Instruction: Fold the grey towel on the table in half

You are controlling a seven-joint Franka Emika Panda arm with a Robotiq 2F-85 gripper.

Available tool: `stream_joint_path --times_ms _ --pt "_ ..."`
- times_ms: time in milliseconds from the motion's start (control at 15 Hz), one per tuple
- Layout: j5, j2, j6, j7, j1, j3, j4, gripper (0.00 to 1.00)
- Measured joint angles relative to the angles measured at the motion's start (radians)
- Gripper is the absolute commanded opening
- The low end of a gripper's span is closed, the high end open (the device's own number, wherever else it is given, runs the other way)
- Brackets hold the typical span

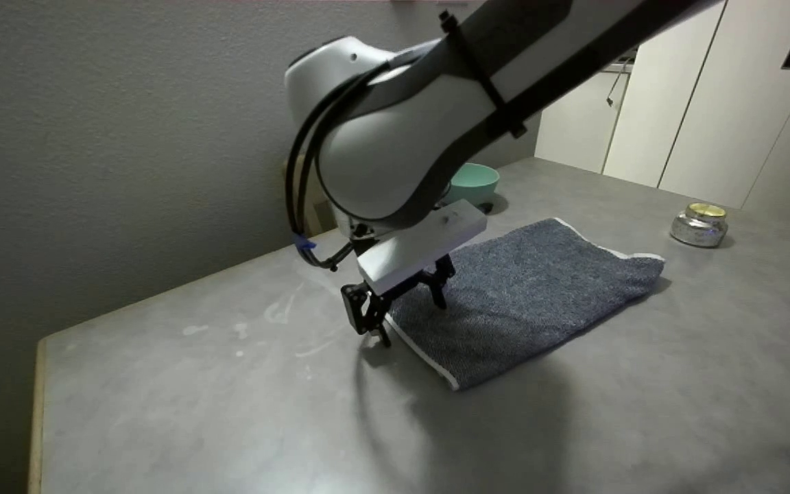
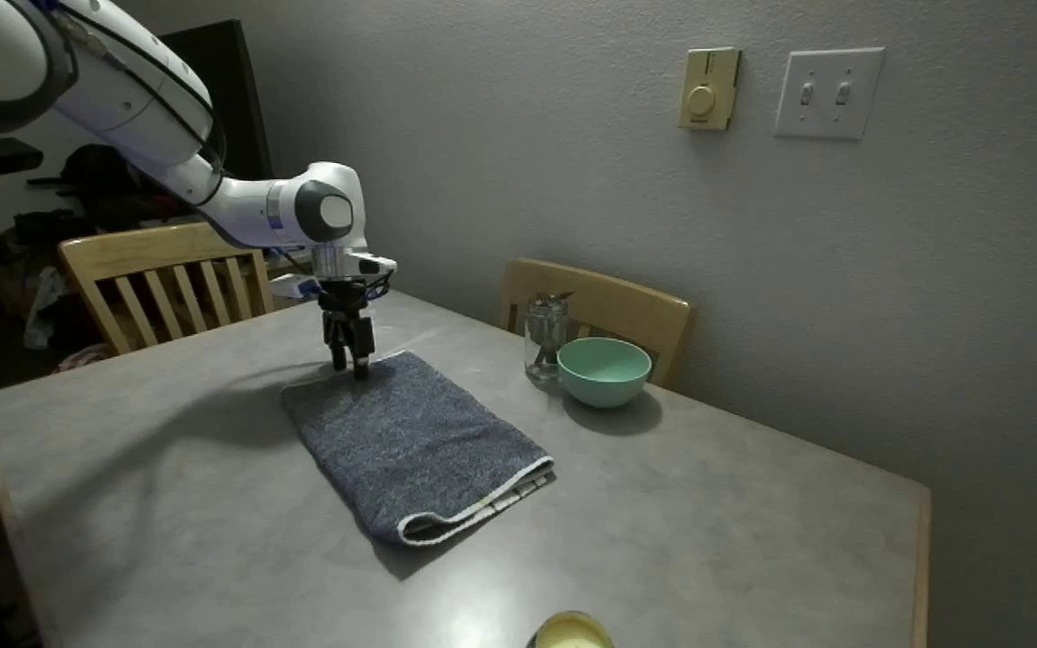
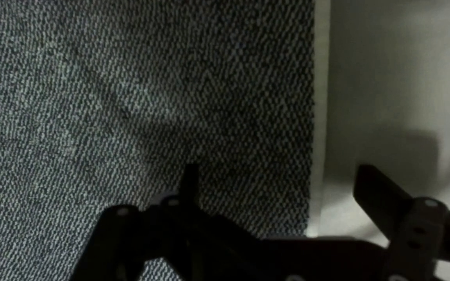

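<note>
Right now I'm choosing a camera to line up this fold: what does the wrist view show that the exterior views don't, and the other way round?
Only the wrist view: the weave of the towel close up, its fine rows distinct.
Only the exterior views: the arm, the mint bowl, the gold-lidded jar and the towel end farthest from the fingers.
Shared: the towel, its pale trim, the grey table and the fingers, spread apart.
</note>
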Motion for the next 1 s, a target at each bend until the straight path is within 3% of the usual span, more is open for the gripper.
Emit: stream_joint_path --times_ms 667,733,867,1000 --pt "-0.149 0.029 -0.129 0.047 0.089 -0.074 0.053 0.98" --pt "-0.159 0.029 -0.133 0.05 0.091 -0.077 0.053 0.74" --pt "-0.167 0.031 -0.136 0.054 0.093 -0.078 0.054 0.7" --pt "-0.168 0.031 -0.139 0.054 0.094 -0.078 0.058 0.55"
